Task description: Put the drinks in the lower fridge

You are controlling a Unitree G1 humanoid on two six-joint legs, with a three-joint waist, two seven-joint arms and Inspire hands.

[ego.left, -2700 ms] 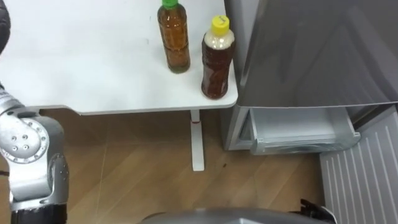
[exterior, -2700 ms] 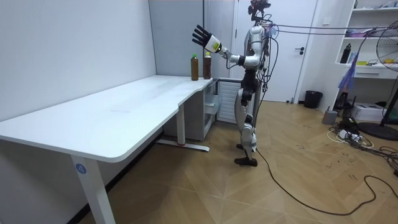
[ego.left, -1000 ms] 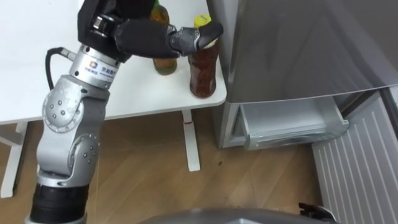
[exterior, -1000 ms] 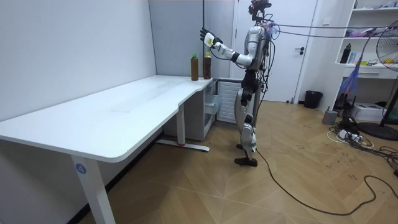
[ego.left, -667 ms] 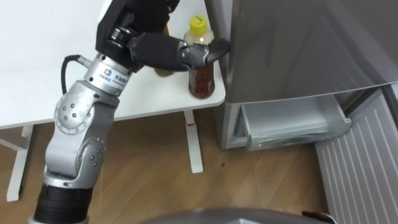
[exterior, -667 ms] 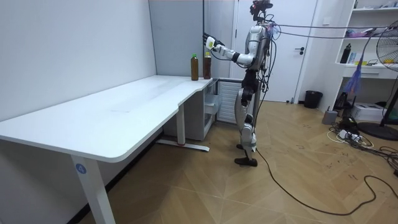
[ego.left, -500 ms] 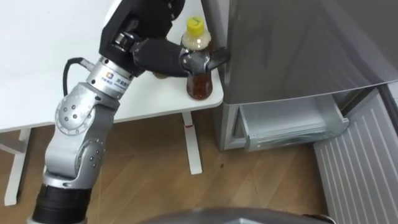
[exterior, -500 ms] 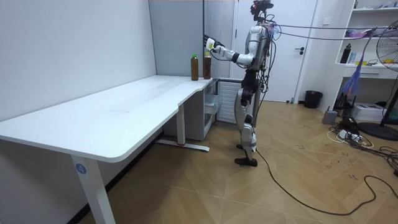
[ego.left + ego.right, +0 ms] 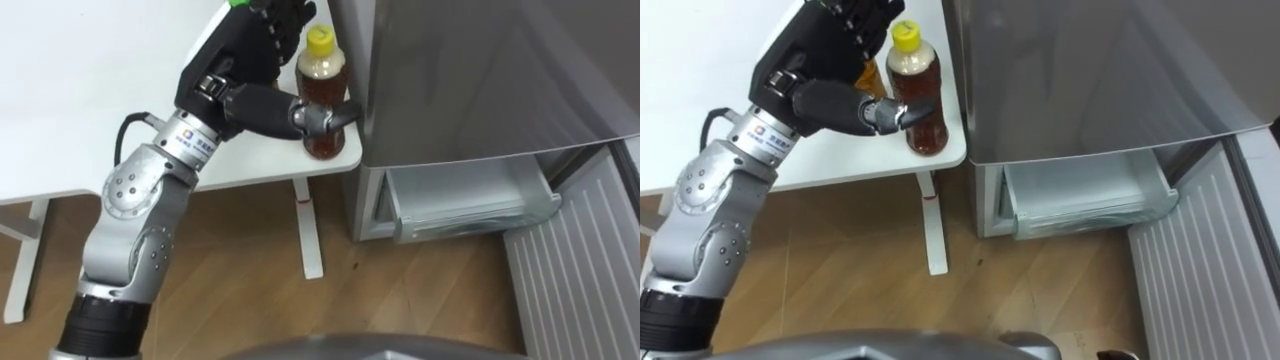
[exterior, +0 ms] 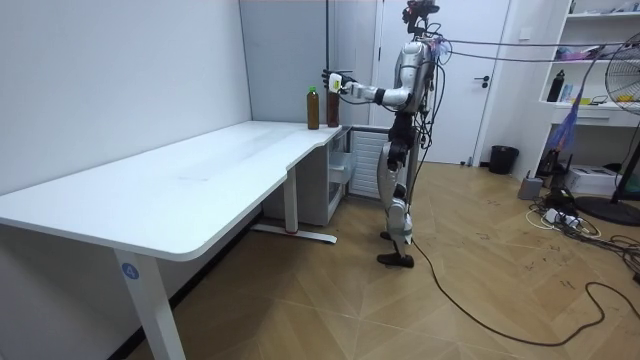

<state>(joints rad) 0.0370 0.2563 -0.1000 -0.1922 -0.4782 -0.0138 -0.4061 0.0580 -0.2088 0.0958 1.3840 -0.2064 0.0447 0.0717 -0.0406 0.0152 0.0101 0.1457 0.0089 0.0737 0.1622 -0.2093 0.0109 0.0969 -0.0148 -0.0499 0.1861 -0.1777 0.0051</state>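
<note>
A yellow-capped bottle of brown drink point(image 9: 322, 85) stands upright at the white table's corner point(image 9: 250, 165), right beside the fridge. My left hand point(image 9: 255, 60) is at its left side, open. The thumb point(image 9: 325, 116) lies across the bottle's lower front and the straight fingers reach up behind it. A second bottle is mostly hidden behind that hand; its green cap point(image 9: 238, 3) and a sliver of amber point(image 9: 870, 75) show. In the room view I stand by the fridge with the left arm stretched out to both bottles point(image 10: 333, 108).
The grey fridge point(image 9: 480, 70) fills the right side. Its lower compartment is open, with a clear drawer point(image 9: 470, 200) showing and the ribbed inside of the door point(image 9: 585, 270) swung out at the lower right. Wooden floor lies below the table.
My left hand has come in from the side to the bottle's body, and the thumb now crosses the lower front. The bottle stays on the table.
</note>
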